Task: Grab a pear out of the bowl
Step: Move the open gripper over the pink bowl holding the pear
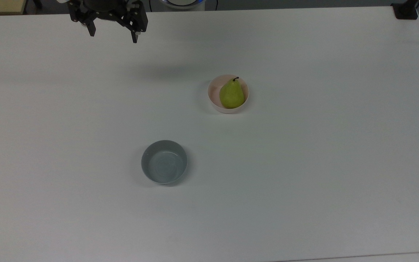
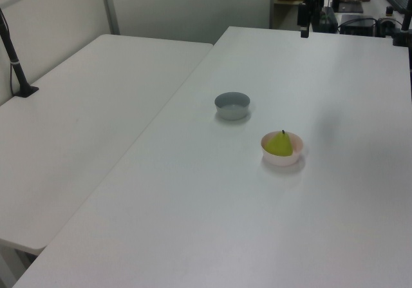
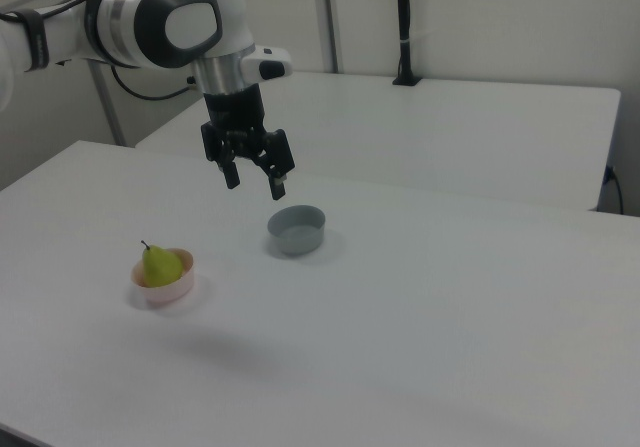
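Note:
A yellow-green pear with a short dark stem lies in the pale pink bowl near the table's middle. My gripper hangs open and empty high above the table, at the top view's upper left, well away from the pear. In the right view it hovers above and to the right of the pink bowl, closer to the grey-blue bowl.
An empty grey-blue bowl stands on the white table, toward the top view's lower left of the pink bowl. A second white table adjoins. A black post base sits at the top view's upper right corner.

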`<control>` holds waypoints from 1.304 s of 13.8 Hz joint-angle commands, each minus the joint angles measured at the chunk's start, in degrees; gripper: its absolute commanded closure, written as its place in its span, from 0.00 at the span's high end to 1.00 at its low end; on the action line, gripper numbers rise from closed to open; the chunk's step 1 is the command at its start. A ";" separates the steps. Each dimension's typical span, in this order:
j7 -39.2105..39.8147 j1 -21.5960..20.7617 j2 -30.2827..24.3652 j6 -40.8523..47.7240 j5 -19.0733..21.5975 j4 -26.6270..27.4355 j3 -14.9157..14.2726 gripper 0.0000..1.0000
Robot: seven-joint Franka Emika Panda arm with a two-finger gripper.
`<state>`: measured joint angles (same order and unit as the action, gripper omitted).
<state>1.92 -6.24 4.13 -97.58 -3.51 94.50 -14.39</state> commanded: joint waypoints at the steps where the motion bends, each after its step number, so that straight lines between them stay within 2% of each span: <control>1: 0.89 0.00 0.00 1.60 -0.53 -0.81 -0.20 1.00; 11: 0.98 -0.35 0.18 1.16 0.08 -0.89 -0.11 1.00; 14: 1.25 -1.31 0.18 1.33 0.61 -1.16 0.67 1.00; 16: 2.39 -7.70 0.18 1.51 1.05 -1.07 0.94 1.00; 18: 2.39 -11.23 0.27 1.16 2.19 -1.07 1.03 1.00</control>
<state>3.28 -13.52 4.13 -97.57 -2.77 94.37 -13.01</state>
